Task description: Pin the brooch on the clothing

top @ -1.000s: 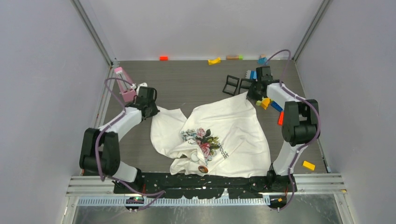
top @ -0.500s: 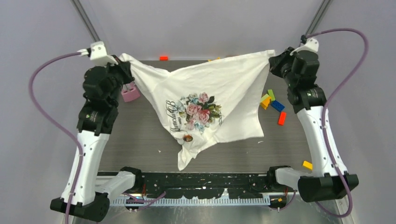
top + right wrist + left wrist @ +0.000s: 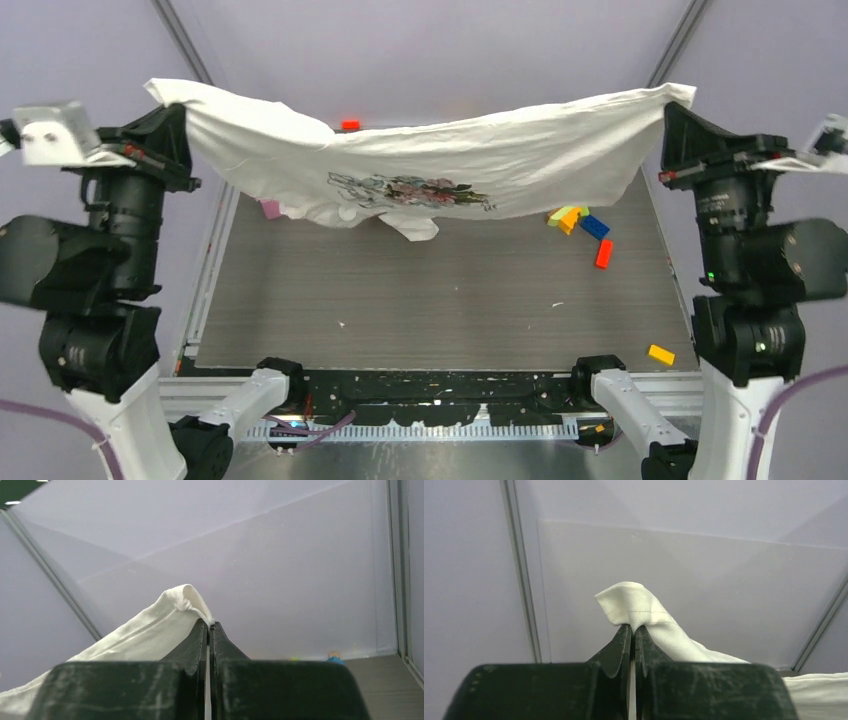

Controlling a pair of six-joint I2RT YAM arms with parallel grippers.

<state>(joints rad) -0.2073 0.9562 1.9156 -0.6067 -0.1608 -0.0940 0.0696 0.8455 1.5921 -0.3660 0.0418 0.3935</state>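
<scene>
The clothing (image 3: 520, 160) was held stretched high above the table (image 3: 450, 290), one corner pinched tight in the left gripper (image 3: 633, 628), the other clamped in the right gripper (image 3: 210, 626), its print sagging in between.

1. Bright, even, diffuse light fills all three views.
2. The white T-shirt (image 3: 480, 165) is well exposed, with softly shaded folds.
3. In the wrist views, the dark fingers (image 3: 616, 647) are close and slightly soft.
4. In the top view, the arms (image 3: 95, 250) at the left and right edges look slightly blurred.
</scene>
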